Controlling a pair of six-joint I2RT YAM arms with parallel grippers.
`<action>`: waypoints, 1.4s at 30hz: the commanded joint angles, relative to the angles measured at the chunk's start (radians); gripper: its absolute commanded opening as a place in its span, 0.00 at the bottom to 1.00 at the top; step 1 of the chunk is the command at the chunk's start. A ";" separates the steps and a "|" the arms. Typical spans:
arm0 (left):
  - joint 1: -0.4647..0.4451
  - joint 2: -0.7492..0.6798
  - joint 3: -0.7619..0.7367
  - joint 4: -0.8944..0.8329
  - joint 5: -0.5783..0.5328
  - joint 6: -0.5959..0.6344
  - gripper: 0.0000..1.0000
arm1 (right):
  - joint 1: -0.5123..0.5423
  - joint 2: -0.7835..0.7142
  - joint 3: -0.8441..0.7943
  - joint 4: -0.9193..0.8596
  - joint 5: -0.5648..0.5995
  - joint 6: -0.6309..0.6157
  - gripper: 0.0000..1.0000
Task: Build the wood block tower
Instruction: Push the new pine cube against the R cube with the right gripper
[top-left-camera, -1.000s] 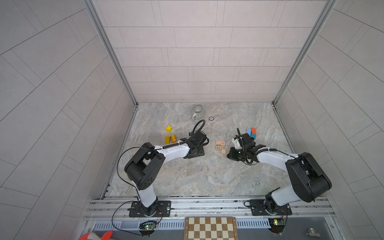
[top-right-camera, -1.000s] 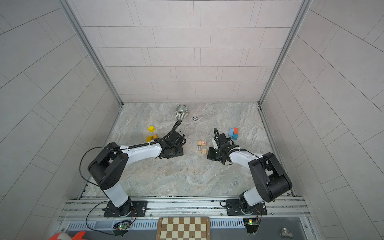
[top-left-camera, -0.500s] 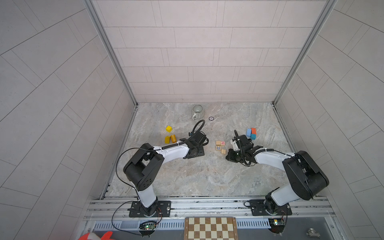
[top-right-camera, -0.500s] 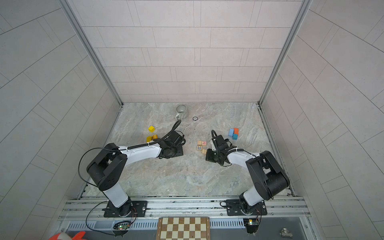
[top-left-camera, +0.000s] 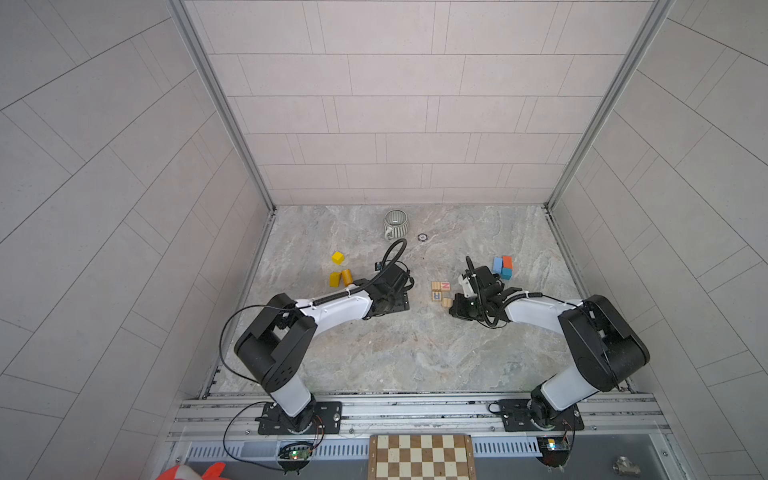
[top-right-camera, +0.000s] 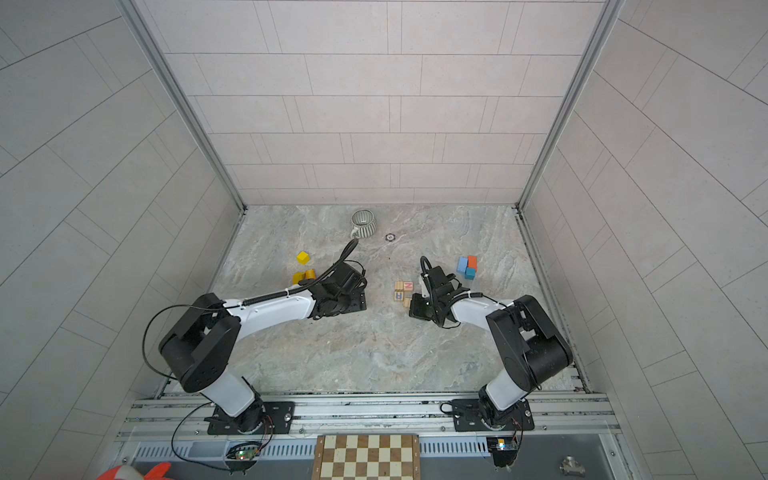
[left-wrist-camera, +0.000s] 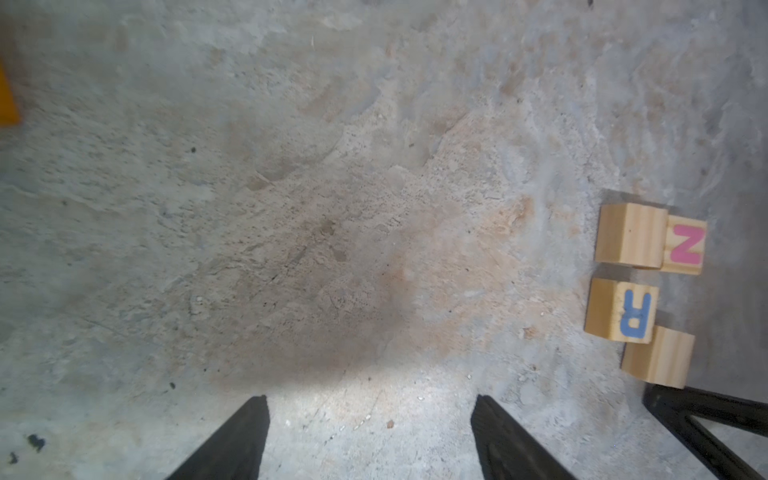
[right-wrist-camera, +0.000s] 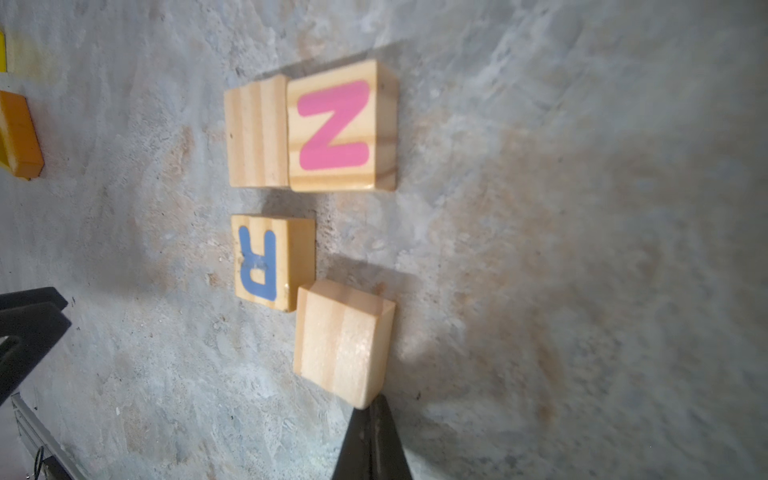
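Four natural-wood cubes lie flat in a loose cluster mid-floor: a pink N cube (top-left-camera: 445, 286) (right-wrist-camera: 338, 124), a blue R cube (top-left-camera: 436, 296) (left-wrist-camera: 623, 311), a plain cube beside N, and a tilted plain cube (top-left-camera: 447, 302) (right-wrist-camera: 343, 340). No tower stands. My right gripper (right-wrist-camera: 376, 405) (top-left-camera: 455, 309) is shut and empty, its tip at the tilted plain cube's near corner. My left gripper (left-wrist-camera: 370, 401) (top-left-camera: 395, 305) hangs open over bare floor left of the cluster. Blue and orange-red blocks (top-left-camera: 503, 266) sit to the right. Yellow and orange pieces (top-left-camera: 340, 274) lie to the left.
A grey ribbed cup (top-left-camera: 395, 222) and a small metal ring (top-left-camera: 422, 237) sit near the back wall. A chessboard (top-left-camera: 419, 457) lies in front, beyond the rail. Tiled walls close in the floor on three sides.
My left arm has drawn back, shifting its gripper slightly left. My right gripper, still shut, has slid left toward the tilted plain cube. The blocks have not moved.
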 joint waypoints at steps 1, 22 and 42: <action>0.004 -0.034 -0.015 -0.006 -0.043 0.025 0.85 | 0.004 0.023 0.020 -0.019 0.028 0.006 0.00; 0.006 -0.005 -0.007 -0.006 -0.059 0.026 0.85 | -0.013 0.056 0.056 -0.022 0.034 -0.003 0.00; 0.005 0.020 -0.015 0.062 0.030 0.034 0.49 | -0.023 0.035 0.060 -0.021 0.014 -0.014 0.00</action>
